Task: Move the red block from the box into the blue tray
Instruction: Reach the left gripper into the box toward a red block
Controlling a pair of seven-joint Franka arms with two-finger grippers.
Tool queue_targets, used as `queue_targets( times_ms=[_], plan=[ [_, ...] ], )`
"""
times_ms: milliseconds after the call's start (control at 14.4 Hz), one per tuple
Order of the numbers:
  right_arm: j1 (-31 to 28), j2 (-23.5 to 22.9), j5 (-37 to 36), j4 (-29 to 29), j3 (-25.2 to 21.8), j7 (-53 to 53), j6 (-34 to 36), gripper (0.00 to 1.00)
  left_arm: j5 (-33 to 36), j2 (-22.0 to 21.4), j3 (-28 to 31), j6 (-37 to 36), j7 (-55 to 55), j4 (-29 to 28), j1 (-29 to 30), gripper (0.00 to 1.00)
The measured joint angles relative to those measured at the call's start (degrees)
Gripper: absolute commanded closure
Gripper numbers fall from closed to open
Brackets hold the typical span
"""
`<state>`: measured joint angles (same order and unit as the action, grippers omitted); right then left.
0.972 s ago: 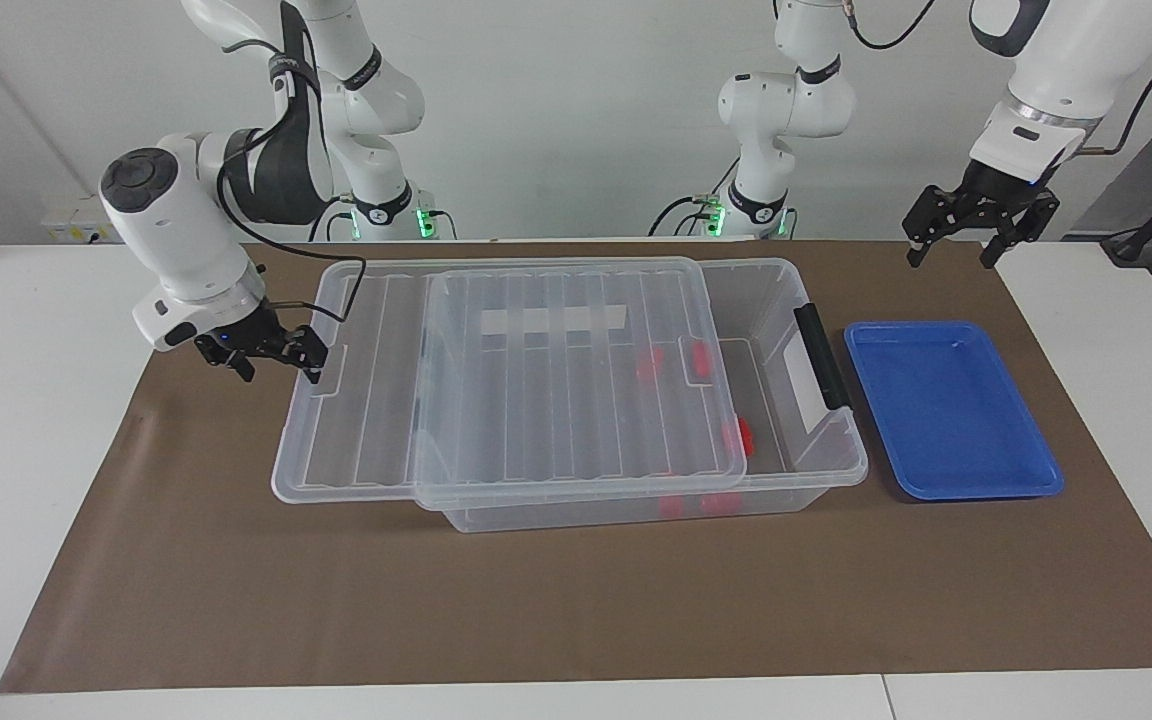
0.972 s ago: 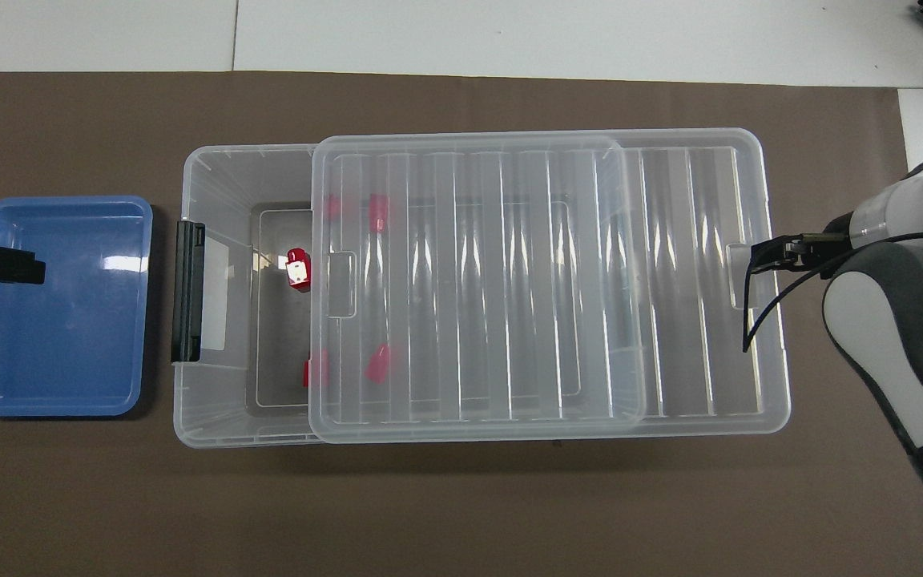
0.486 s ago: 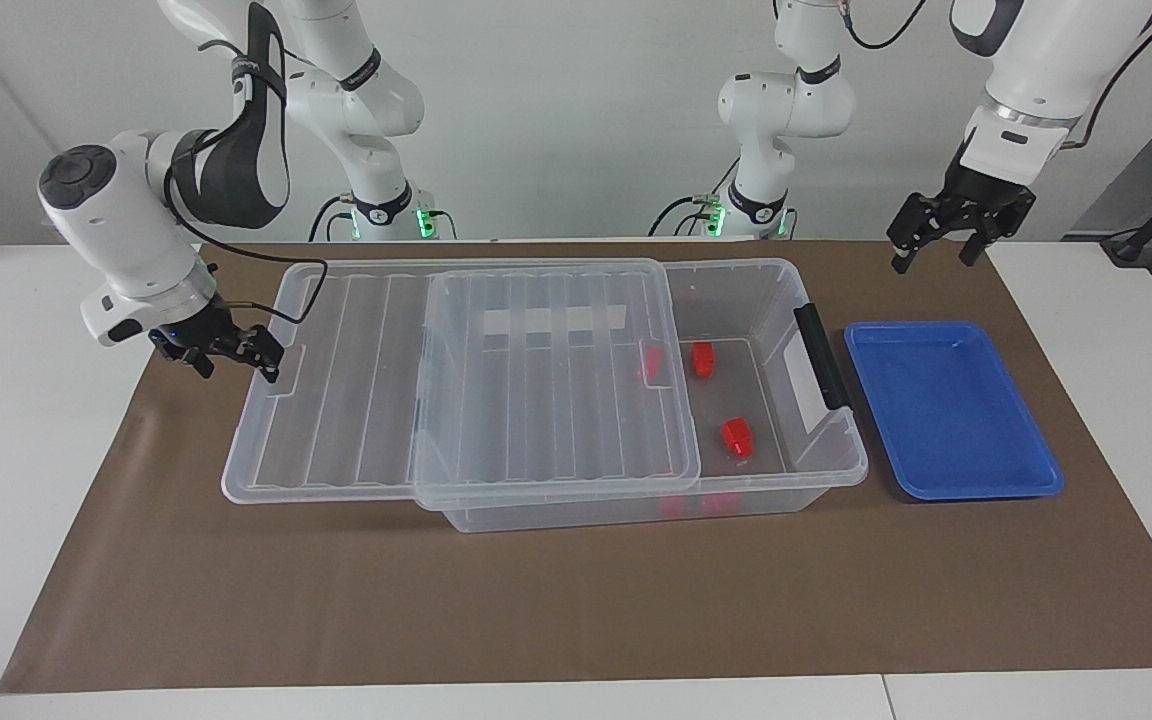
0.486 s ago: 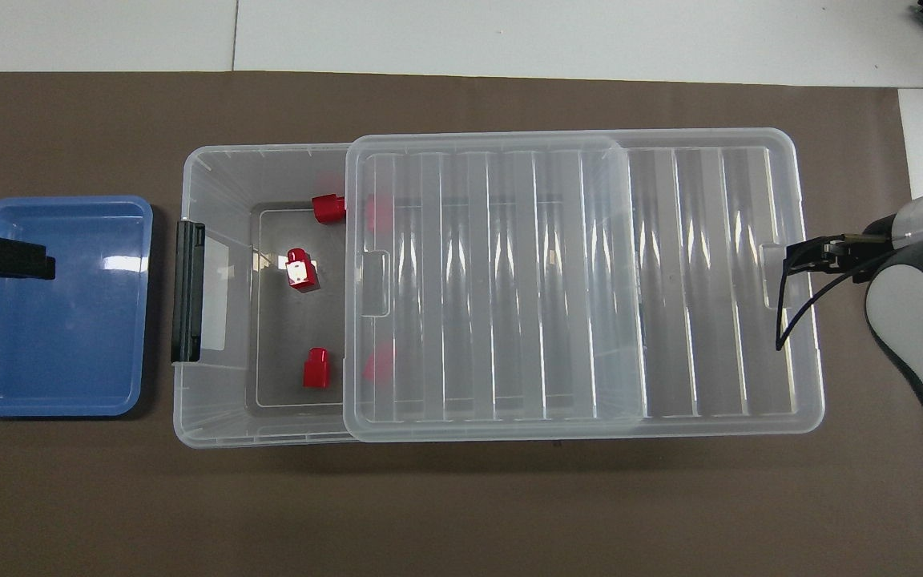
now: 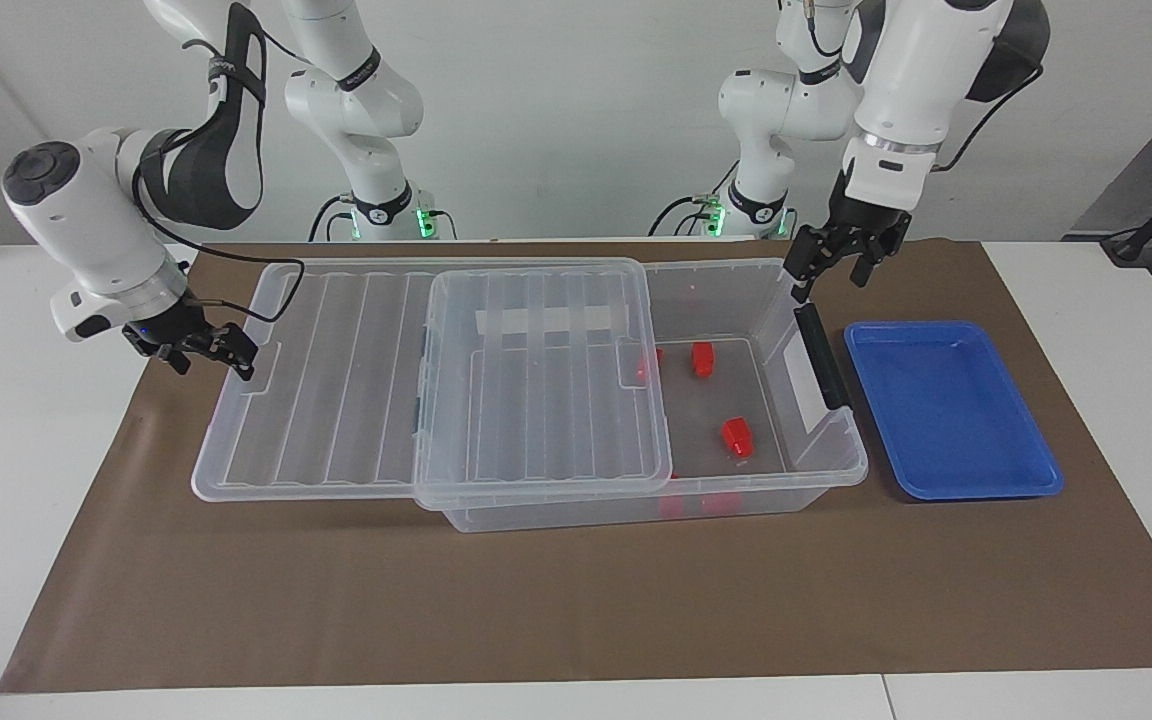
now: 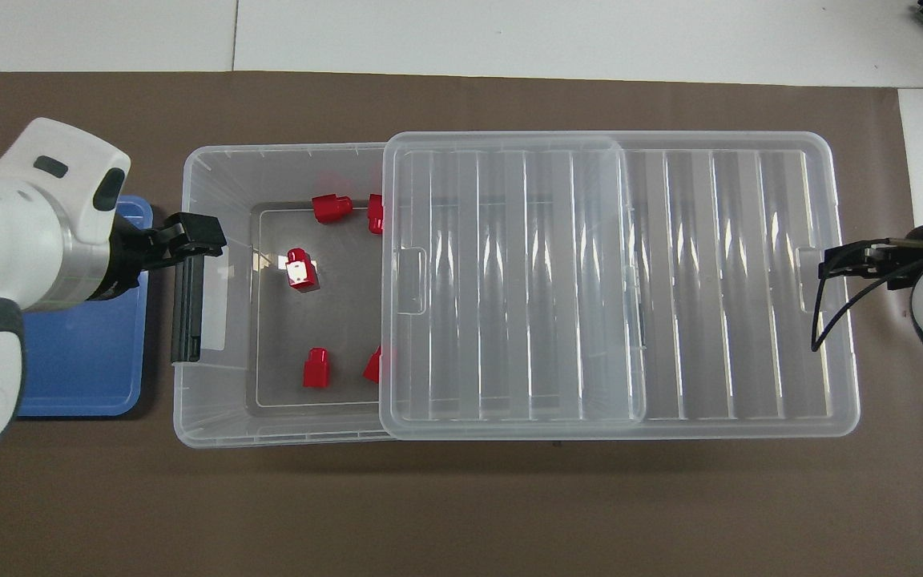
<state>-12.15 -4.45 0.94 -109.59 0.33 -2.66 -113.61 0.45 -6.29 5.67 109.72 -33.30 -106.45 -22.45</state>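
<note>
From overhead I count five red blocks [image 6: 302, 268] inside the box [image 6: 213, 417]; facing, left gripper [image 5: 834, 262] spread, right gripper [image 5: 204, 350] open at the lid's edge.

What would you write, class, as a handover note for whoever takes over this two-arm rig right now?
Right pincer: at the edge of the ribbed clear plastic lid, toward the right arm's end; the lid is slid partway off the large transparent plastic box.
Left pincer: open, empty, over the box's rim by the black latch.
Small red plastic blocks, such as the one with the white mark, lie uncovered in the box.
The shallow bright blue plastic tray beside the box holds nothing.
Done: box opened enough.
Left: pick a block, place it in the tray.
</note>
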Motion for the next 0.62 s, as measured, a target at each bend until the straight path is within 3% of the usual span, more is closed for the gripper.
queue_targets(
  times_ms=[139, 416, 625],
  plan=[
    [-0.1, 0.0, 0.0, 0.0, 0.1, -0.1, 0.0, 0.00, 0.2, 1.4, 0.1, 2.5, -0.9, -2.1, -1.2, 0.00],
    [0.4, 0.1, 0.0, 0.0, 0.6, -0.1, 0.0, 0.00, 4.3, 8.6, -0.1, 7.5, -5.0, -2.2, -6.1, 0.00],
    [1.4, 0.5, -0.1, 1.2, 0.9, -0.1, 0.2, 0.00, 4.7, 12.8, 0.4, 12.6, -6.2, -2.1, -6.4, 0.00]
  ],
)
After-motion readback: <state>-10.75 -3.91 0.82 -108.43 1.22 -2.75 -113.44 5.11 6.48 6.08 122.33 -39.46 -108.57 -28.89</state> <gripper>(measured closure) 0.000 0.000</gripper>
